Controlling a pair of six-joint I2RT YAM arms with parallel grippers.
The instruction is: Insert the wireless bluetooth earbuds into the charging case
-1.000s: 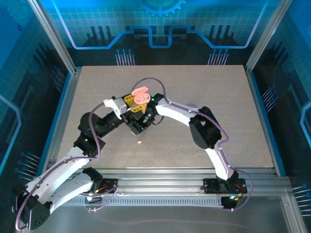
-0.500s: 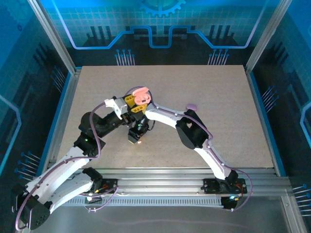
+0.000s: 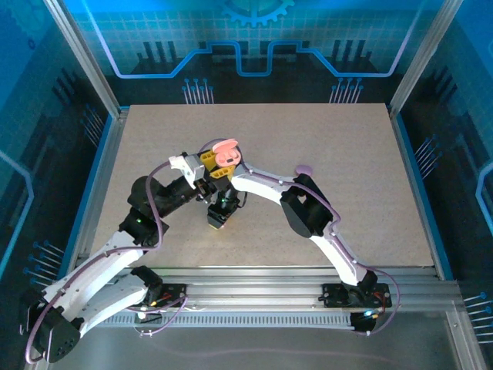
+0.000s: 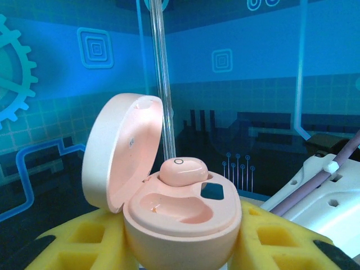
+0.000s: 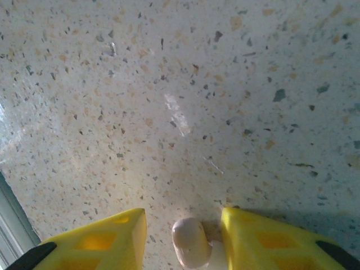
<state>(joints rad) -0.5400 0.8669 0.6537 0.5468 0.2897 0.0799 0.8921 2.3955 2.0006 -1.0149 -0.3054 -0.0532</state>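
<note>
Halfway there imo. Left hand [image 3: 216, 166] is clamped on the open pink charging case [image 4: 180, 222], held up off the desk [image 3: 347, 154] w/ the lid flipped back. One pink earbud [image 4: 183, 171] already sits in its slot, maybe not pushed fully home; the slot next to it is empty. Second pink bud [image 5: 189, 243] lies on the desk right btwn the fingers of the right hand [image 3: 219, 219], which are apart, not pinching yet afaict. Left to do: grab, lift, seat it. Vs 1 sec ago: right hand was up by the case and the bud lay bare; now it's down over it.
</note>
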